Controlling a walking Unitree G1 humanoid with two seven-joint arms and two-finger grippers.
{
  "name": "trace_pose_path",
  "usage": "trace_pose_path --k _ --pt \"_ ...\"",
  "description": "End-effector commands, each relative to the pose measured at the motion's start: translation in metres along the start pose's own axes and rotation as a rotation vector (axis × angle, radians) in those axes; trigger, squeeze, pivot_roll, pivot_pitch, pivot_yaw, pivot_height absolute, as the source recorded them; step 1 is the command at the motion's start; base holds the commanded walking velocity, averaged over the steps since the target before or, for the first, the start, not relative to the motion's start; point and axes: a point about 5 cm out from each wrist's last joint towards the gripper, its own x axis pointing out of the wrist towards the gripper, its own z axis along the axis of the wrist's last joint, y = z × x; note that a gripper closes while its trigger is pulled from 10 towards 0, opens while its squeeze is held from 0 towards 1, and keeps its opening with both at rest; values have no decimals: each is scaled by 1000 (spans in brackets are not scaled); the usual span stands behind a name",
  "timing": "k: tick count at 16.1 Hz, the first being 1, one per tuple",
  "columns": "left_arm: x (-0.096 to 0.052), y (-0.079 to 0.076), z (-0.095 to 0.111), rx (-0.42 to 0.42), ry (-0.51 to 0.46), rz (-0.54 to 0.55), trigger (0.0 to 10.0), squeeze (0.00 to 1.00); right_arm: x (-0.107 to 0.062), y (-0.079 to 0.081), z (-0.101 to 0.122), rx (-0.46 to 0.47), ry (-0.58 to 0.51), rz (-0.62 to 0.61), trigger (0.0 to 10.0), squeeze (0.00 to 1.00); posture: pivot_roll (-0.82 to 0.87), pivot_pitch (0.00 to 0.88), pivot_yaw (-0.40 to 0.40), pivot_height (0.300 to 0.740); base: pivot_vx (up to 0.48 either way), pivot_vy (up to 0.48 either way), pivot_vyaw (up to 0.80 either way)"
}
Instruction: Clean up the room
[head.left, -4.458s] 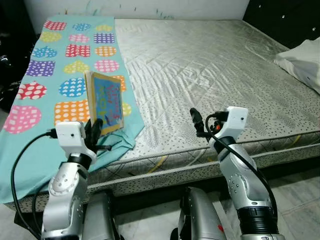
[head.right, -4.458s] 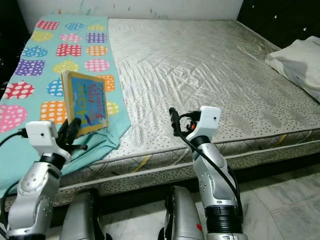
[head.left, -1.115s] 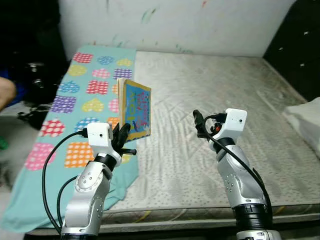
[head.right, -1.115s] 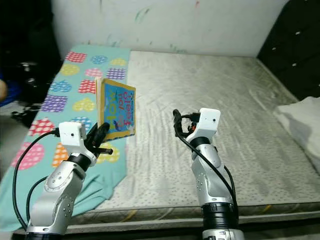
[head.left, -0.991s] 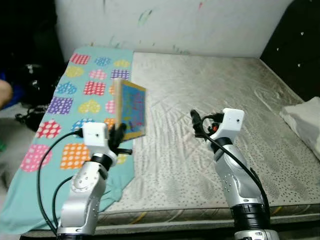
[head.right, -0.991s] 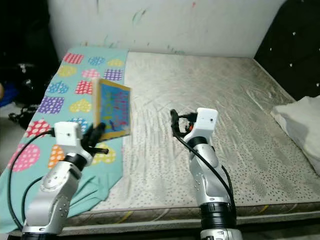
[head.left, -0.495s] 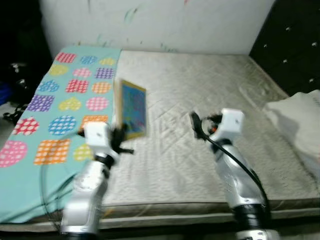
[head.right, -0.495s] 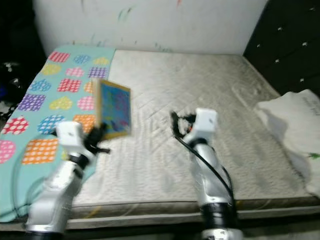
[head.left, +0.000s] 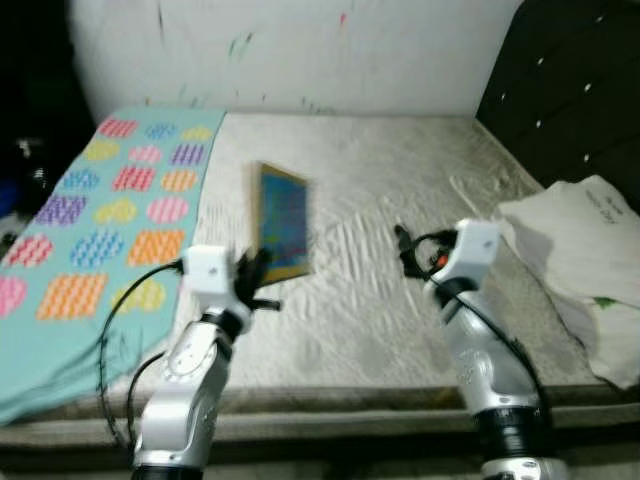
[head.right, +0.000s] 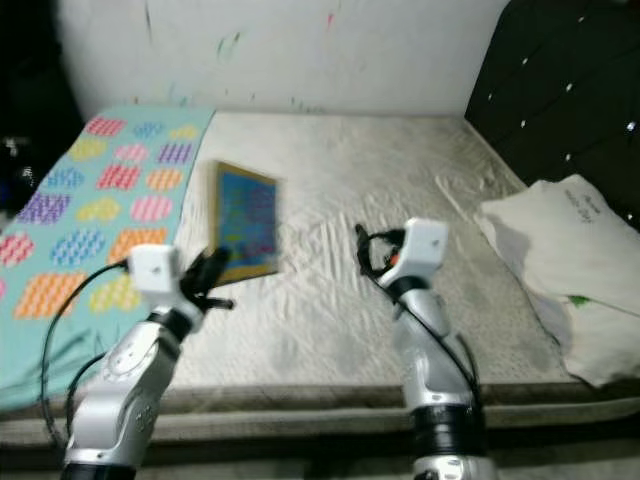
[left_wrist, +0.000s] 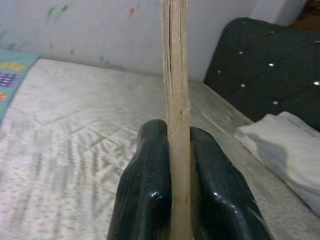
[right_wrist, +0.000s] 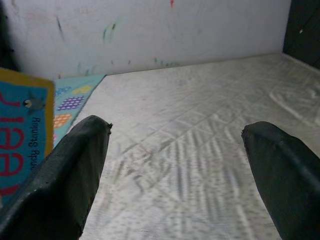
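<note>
In the head views, the book (head.left: 284, 224) stood upright above the mattress (head.left: 380, 190), its lower edge clamped in the left gripper (head.left: 252, 284). The right gripper (head.right: 366, 252) hovered beside it, holding nothing. In the left wrist view, both fingers (left_wrist: 147, 190) pressed against the book's edge. In the right wrist view, the fingers (right_wrist: 65, 172) were spread wide.

A home bedroom: a wide bare mattress (head.left: 370, 230) against a paint-marked white wall (head.left: 300, 50), a heart-patterned blanket (head.left: 90, 210) at left, a dark tufted headboard (head.left: 570, 100) and white pillows (head.left: 590, 270) at right.
</note>
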Motion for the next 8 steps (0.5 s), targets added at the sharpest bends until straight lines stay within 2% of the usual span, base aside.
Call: trace_pose_path --k 1,7,8 --pt "0 3 10 8 -43 14 10000 0 1 6 2 1 -8 16 10000 0 -58 0 -56 740 0 -300 0" --pt "1 3 10 7 -45 12 10000 0 1 6 2 0 -10 16 10000 0 -59 0 -56 740 0 -307 0" --pt "1 3 11 4 -49 11 10000 0 1 6 2 -1 -10 16 10000 0 -59 0 -56 740 0 0 0"
